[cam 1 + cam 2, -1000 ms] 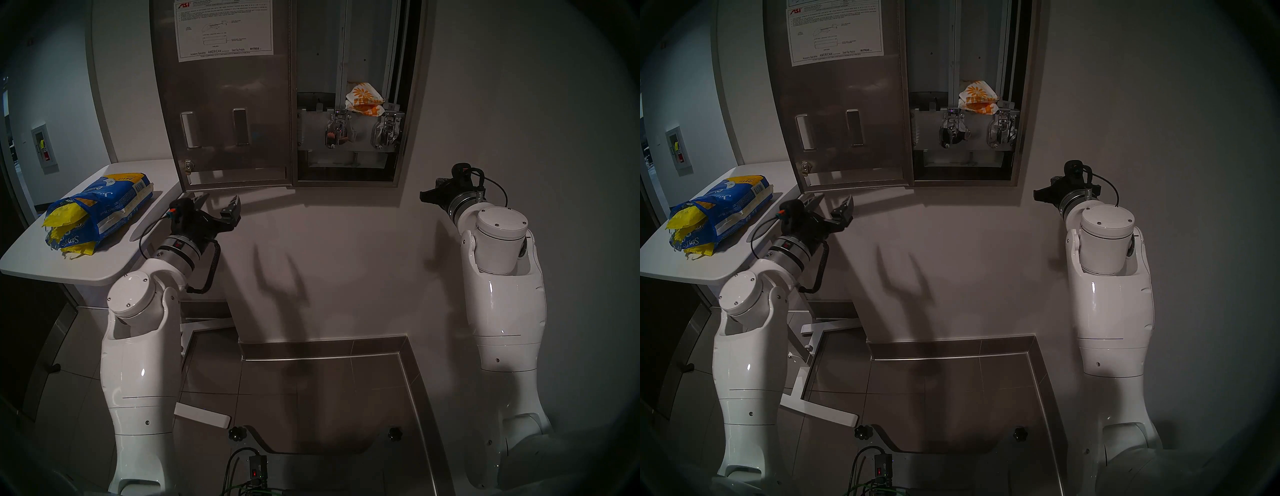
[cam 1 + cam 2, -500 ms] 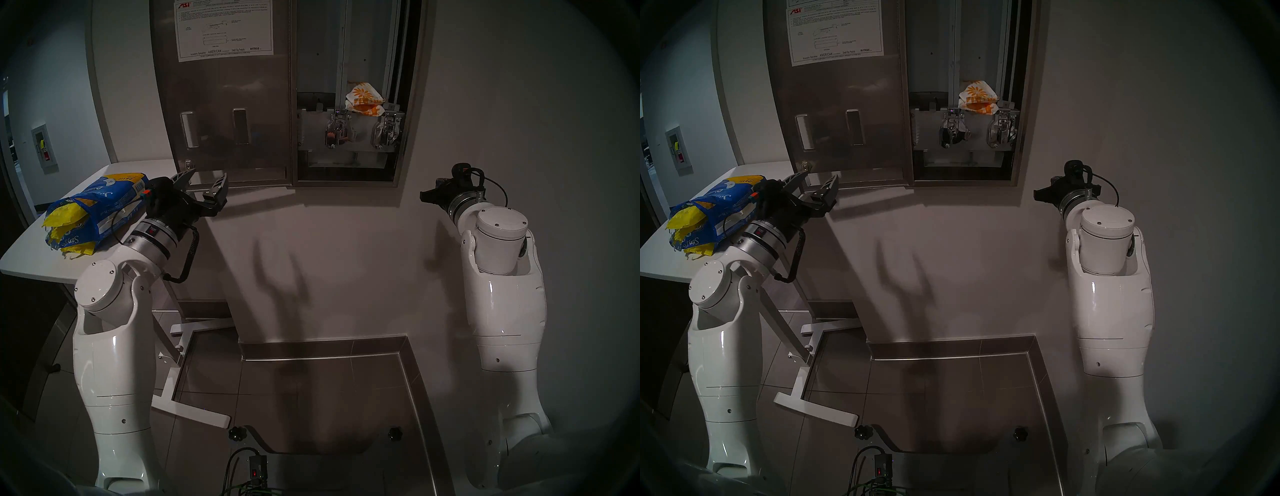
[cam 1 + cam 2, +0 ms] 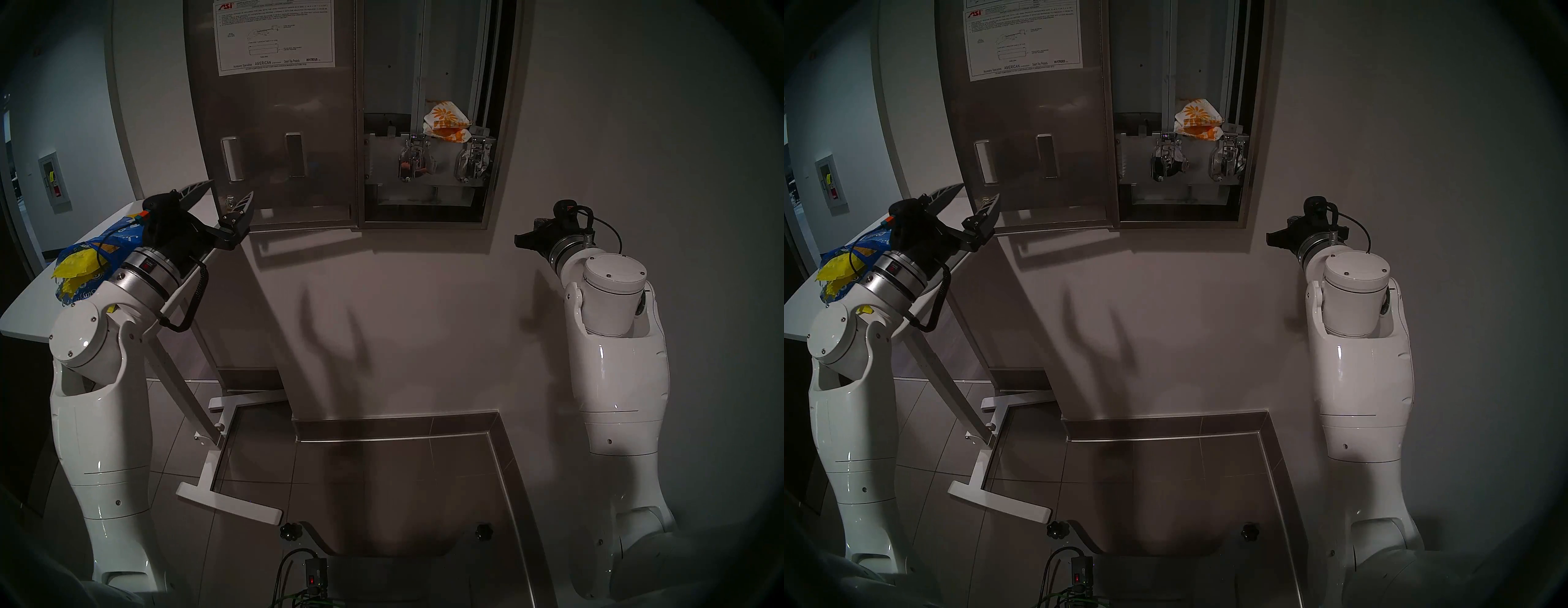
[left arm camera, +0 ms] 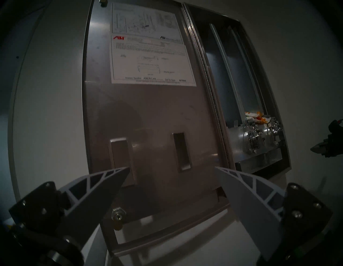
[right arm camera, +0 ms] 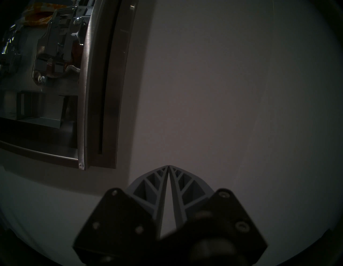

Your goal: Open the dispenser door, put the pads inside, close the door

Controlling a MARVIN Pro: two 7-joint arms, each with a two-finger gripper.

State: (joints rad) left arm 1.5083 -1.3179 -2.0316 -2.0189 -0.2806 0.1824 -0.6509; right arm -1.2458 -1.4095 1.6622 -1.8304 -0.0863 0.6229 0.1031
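1. Spread wide and grasping nothing, my left gripper (image 3: 222,199) hangs in front of the lower left corner of the dispenser door (image 3: 275,119); in the left wrist view its two fingers (image 4: 104,183) frame the door's key lock (image 4: 118,216) and the two vertical slots above it.
2. Clenched on nothing, my right gripper (image 5: 168,166) has its tips meeting; it points at bare wall, just right of and below the dispenser cabinet (image 3: 502,127).
3. At my left, the white surface (image 3: 25,305) carries a blue printed bag (image 3: 114,237), partly hidden behind my left wrist.
4. Yellow pads (image 3: 74,265) spill from the bag's torn near end, lying on the surface; none is in either gripper.
5. Farther off, the dispenser door stands swung fully open to the left, its back facing me with a white instruction sheet (image 3: 275,38) stuck near the top.
6. Inside the open cabinet, two chrome lever mechanisms (image 3: 413,157) sit side by side.
7. White packets with orange flowers (image 3: 447,123) rest in the right-hand chute above the levers; the left chute looks bare as far as I can see.
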